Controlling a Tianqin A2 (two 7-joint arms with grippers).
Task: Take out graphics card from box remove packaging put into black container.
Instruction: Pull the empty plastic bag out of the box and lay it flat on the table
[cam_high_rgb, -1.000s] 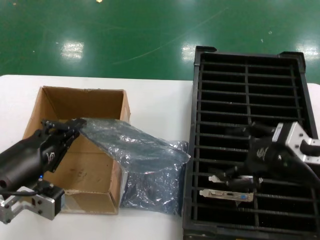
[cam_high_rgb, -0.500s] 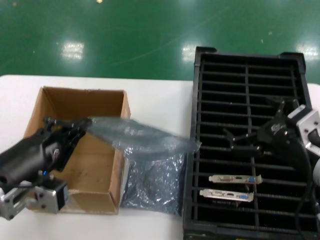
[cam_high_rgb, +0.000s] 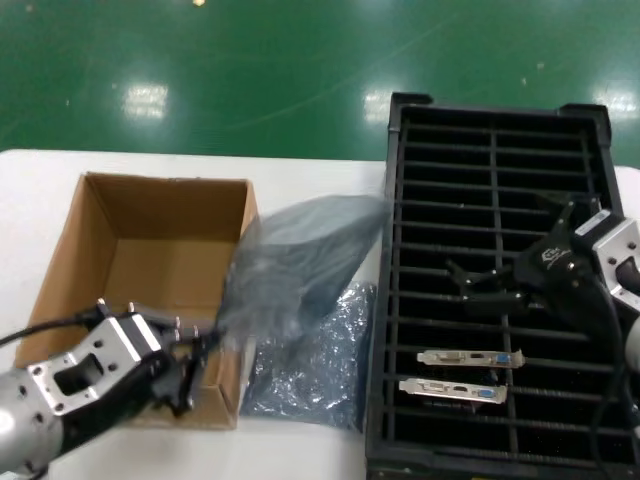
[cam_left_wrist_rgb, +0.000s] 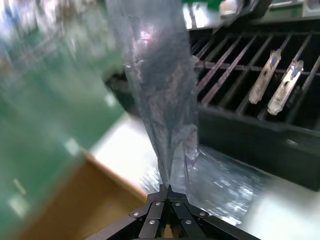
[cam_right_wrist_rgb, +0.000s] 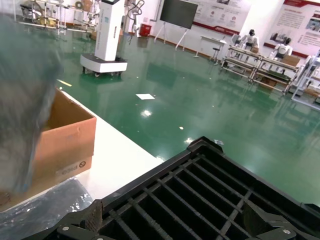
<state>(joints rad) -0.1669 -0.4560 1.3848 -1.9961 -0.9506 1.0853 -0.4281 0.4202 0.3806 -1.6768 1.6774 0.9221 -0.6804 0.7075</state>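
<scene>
While the brown cardboard box (cam_high_rgb: 150, 270) sits open on the white table (cam_high_rgb: 310, 190), the left gripper (cam_high_rgb: 205, 345) at its near right corner pinches a crinkly translucent bag (cam_high_rgb: 295, 260), lifted above a second bag (cam_high_rgb: 310, 365). Right gripper (cam_high_rgb: 480, 290) hovers spread over the black container (cam_high_rgb: 490, 130); two graphics cards (cam_high_rgb: 470, 358) lie in near slots.

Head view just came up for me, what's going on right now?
The left gripper is shut on an empty antistatic bag, holding it up beside the open cardboard box. A second bag lies on the table between box and black tray. Two graphics cards sit in the tray's near slots. The right gripper hovers open above the tray.
</scene>
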